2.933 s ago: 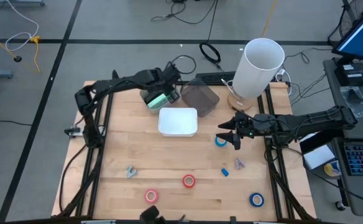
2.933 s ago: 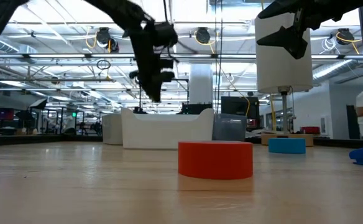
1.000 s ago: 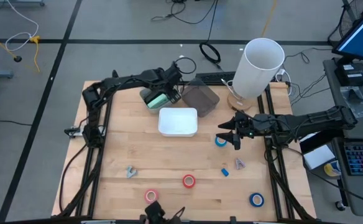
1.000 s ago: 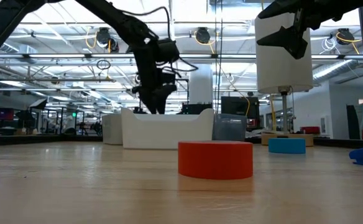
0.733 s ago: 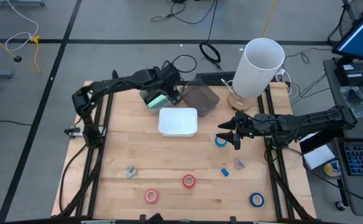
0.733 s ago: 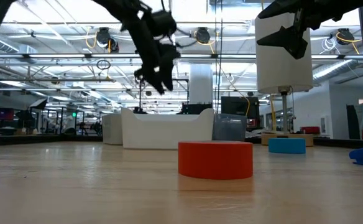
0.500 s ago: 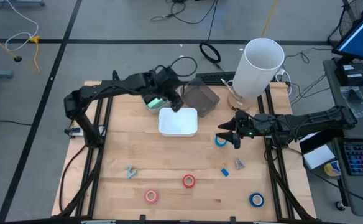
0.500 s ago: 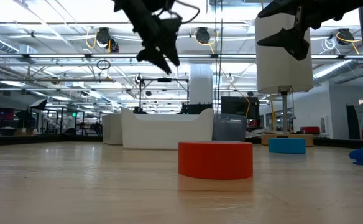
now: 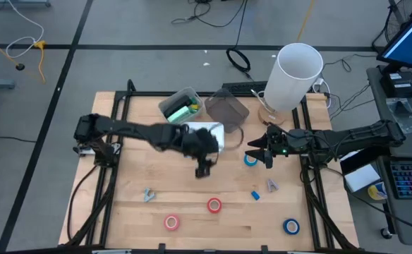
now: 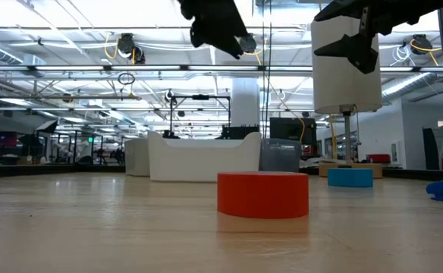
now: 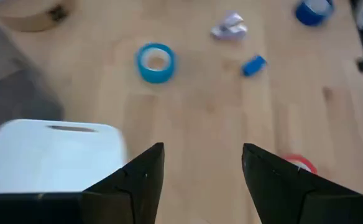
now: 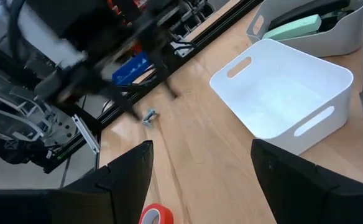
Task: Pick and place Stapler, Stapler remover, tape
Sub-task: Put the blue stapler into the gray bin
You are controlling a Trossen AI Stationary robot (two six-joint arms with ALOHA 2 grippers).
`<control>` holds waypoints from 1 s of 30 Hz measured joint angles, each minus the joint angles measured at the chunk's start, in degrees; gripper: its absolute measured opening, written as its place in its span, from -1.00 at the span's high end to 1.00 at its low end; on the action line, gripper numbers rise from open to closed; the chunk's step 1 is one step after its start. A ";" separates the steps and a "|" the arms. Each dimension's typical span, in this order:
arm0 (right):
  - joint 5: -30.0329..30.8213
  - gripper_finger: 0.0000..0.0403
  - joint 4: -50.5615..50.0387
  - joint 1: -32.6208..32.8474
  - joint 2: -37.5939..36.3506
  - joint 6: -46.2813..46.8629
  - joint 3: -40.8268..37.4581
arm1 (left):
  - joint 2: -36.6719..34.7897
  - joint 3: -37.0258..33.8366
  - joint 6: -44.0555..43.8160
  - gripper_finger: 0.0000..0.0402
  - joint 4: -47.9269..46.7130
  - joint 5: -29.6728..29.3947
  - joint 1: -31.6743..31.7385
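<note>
white bin [image 9: 204,135] w/ 2 handle slots, mid table, upright, nothing visible inside in right wrist view [image 12: 285,94]. grey bin [image 9: 180,104] just behind it toward far edge, holds a pale green item [image 9: 181,111], also seen in right wrist view [image 12: 296,27]. dark translucent bin [image 9: 226,110] beside white bin, to its right & slightly farther back. big white cylinder [image 9: 293,76] on round wooden base [image 9: 269,113] at far right corner of wooden table [image 9: 121,197]. black cable coil [image 9: 238,59] on grey floor beyond table. keyboard [image 9: 410,185] & monitor [image 9: 409,39] on desk at right.
</note>
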 joint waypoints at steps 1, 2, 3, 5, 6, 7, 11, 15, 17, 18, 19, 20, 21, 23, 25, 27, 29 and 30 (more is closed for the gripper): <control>0.00 -0.31 0.02 0.00 0.00 0.00 0.00 | 0.13 0.00 -0.01 -0.08 -0.06 -0.47 -1.13; -0.01 -0.31 0.04 -0.01 0.00 0.02 0.00 | 0.18 0.00 -0.52 -0.08 -0.27 -0.94 -2.06; -0.01 -0.31 0.12 0.02 0.00 -0.01 0.00 | 0.20 0.00 -1.24 -0.08 -0.70 -1.18 -2.87; 0.01 -0.31 1.03 -0.01 0.00 -0.07 0.00 | 0.20 0.00 -3.19 -0.08 -0.63 -1.26 -3.95; 0.03 -0.31 1.95 0.00 0.00 -0.45 0.00 | 0.20 0.00 -4.41 -0.08 -0.53 -1.34 -4.32; 0.00 -0.31 3.49 0.00 0.01 -1.25 0.00 | 0.20 0.00 -5.16 -0.08 -0.80 -1.61 -4.51; -1.78 -0.31 9.44 0.94 0.00 -6.80 0.00 | 0.20 0.00 -6.15 -0.08 -2.66 -2.12 -4.52; -2.76 -0.31 11.28 3.54 0.00 -9.31 0.00 | 0.19 0.00 -5.99 -0.08 -5.26 -1.36 -3.76; -1.14 -0.30 11.00 5.31 0.09 -9.41 0.00 | -0.87 -0.28 -5.45 -0.08 -6.05 -1.24 -3.24; -0.02 -0.30 10.97 6.31 0.17 -9.45 0.00 | -1.53 -0.75 -5.29 -0.08 -5.91 -1.23 -2.87; 1.07 -0.30 11.16 7.35 0.35 -9.51 0.02 | -2.29 -1.38 -5.21 -0.08 -4.91 -1.23 -2.55; 2.21 -0.30 11.16 8.30 0.46 -9.53 0.02 | -3.66 -2.62 -5.23 -0.08 -3.51 -1.23 -2.33; 3.44 -0.30 10.85 9.42 0.70 -9.53 0.02 | -5.32 -4.58 -5.35 -0.08 -2.48 -1.23 -2.12; 6.12 -0.30 11.16 11.39 1.54 -9.53 0.02 | -8.59 -9.44 -5.92 -0.08 0.83 -1.22 -1.74; 7.93 -0.30 10.73 13.31 2.52 -9.11 0.10 | -13.57 -15.57 -7.30 -0.08 4.94 -1.14 -1.67; 9.49 -0.30 9.34 14.66 4.03 -8.07 1.43 | -18.84 -21.82 -8.77 -0.08 7.09 -1.06 -1.78; 10.70 -0.29 7.05 16.14 5.75 -7.48 3.24 | -24.28 -27.62 -10.29 -0.08 10.86 -1.06 -2.13; 11.43 -0.28 6.37 16.66 7.01 -7.49 4.83 | -27.22 -30.67 -10.83 -0.08 11.15 -1.07 -2.33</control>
